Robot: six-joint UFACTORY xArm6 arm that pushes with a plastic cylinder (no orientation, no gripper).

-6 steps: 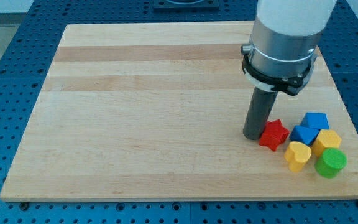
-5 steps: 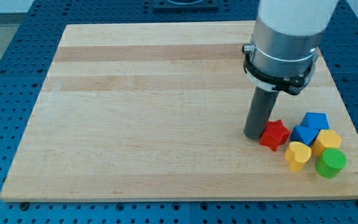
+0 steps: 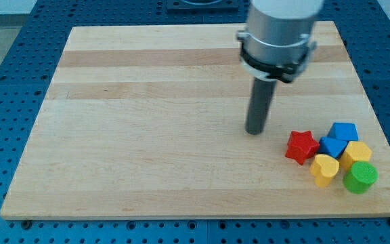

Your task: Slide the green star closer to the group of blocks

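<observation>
No green star is showing. A red star (image 3: 300,146) and green cylinder (image 3: 361,177) are sitting in the cluster. My tip (image 3: 254,132) is standing clear to their upper left, touching nothing. The blocks are probably light, rigid and slippery, so push low on a flat flank.

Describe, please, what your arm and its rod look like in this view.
My arm is a wide, smooth cylinder, light grey to white, ringed at its lower edge by a black clamp band. From it hangs a straight, dark grey rod, plain and unmarked, ending at my tip. No cables show.
</observation>
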